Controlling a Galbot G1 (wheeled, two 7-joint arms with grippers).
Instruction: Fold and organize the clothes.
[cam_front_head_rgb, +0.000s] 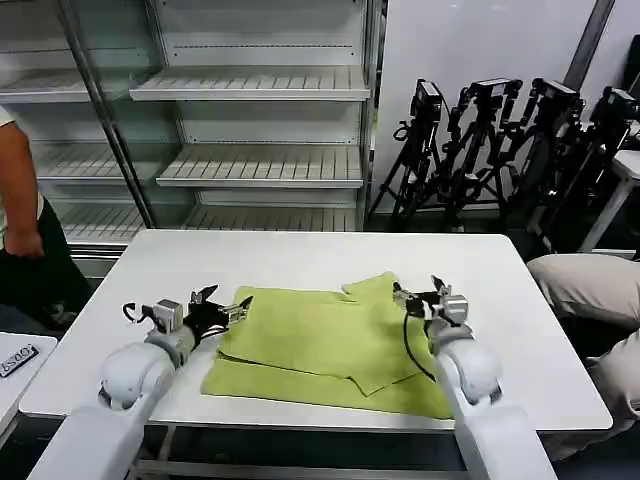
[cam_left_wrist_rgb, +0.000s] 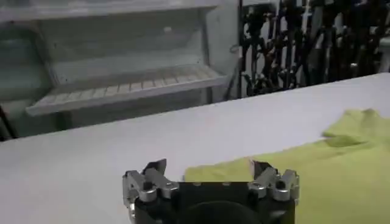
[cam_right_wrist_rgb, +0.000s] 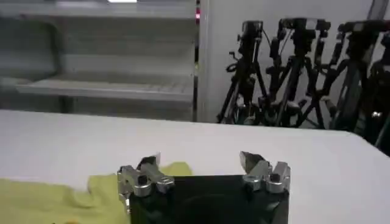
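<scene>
White table (cam_front_head_rgb: 300, 260) bears the shirt (cam_front_head_rgb: 330, 345); shelves (cam_front_head_rgb: 260, 165), tripods (cam_front_head_rgb: 500, 150) behind.

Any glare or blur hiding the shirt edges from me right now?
Head view: even light, no glare, shirt edges crisp on the white table. Left wrist view: soft overall, shirt still readable beyond the open left gripper. Right wrist view: open right gripper sharp, shelves behind blurred.

Head camera high over white table (cam_front_head_rgb: 300, 260), wrist cameras low, seemingly facing shelves (cam_front_head_rgb: 260, 120), sharing shirt (cam_front_head_rgb: 330, 345).
</scene>
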